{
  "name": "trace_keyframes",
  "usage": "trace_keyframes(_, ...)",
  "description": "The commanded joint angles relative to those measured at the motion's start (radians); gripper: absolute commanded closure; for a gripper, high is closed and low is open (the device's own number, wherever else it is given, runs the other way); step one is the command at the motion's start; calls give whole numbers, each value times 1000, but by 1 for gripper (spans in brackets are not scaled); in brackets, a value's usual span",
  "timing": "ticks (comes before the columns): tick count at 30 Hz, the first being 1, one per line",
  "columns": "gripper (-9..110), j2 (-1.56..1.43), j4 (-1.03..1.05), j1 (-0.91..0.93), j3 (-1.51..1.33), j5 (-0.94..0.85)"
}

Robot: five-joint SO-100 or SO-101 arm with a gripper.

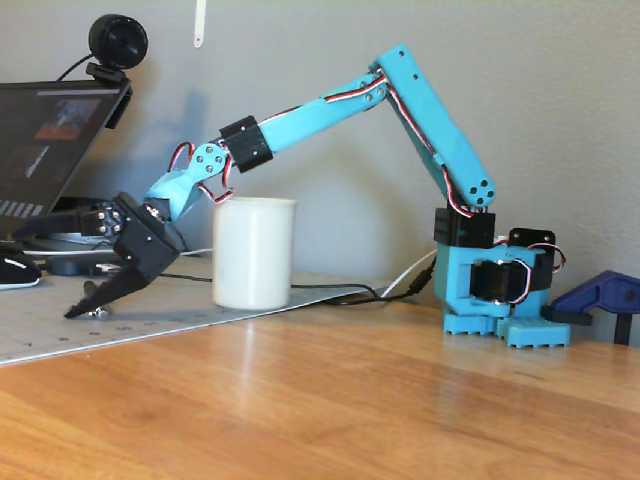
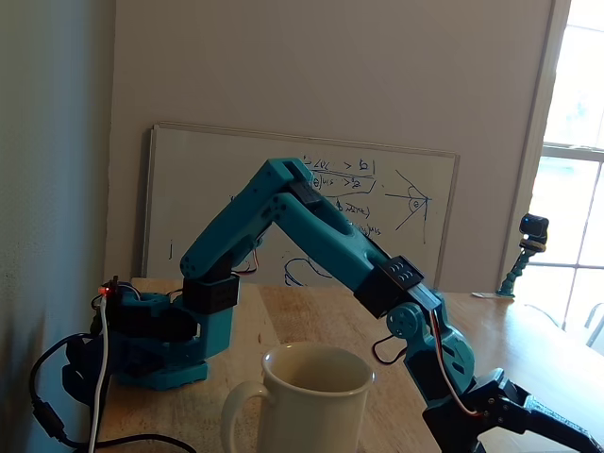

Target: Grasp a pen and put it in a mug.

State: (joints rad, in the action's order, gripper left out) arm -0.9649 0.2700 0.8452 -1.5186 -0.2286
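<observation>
1. In a fixed view, the teal arm is reaching from its base at 3 o'clock across to the 9 o'clock side, passing above the mug.
2. The black gripper is pointing down at the gridded mat, with its lower tip touching or just above the mat.
3. A small silver end of the pen is showing at the lower gripper tip, lying on the mat; the middle of the pen is hidden.
4. The fingers are spread, not pressed together around the pen.
5. The white mug is standing upright on the mat, at 3 o'clock from the gripper and apart from it.
6. In another fixed view, the mug is sitting at 6 o'clock, showing a handle, with the gripper running off the frame at 4 o'clock.
7. A laptop carrying a webcam is standing at 10 o'clock.
</observation>
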Motion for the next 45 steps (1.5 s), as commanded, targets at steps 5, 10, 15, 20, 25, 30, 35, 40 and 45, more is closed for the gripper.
trace_keyframes(5, 61, -230, 0, -23, -199, 9)
trace_keyframes(10, 61, -308, 0, -8, -267, 9)
trace_keyframes(15, 61, -360, 0, 61, -272, 0)
trace_keyframes(20, 61, -393, -12, 110, -267, -3)
trace_keyframes(25, 61, -405, -9, 149, -284, 8)
trace_keyframes(30, 60, -405, -2, 149, -284, 11)
trace_keyframes(35, 60, -405, -2, 152, -276, 67)
trace_keyframes(40, 60, -405, -2, 130, -270, 301)
trace_keyframes(45, 60, -407, -12, 89, -268, 630)
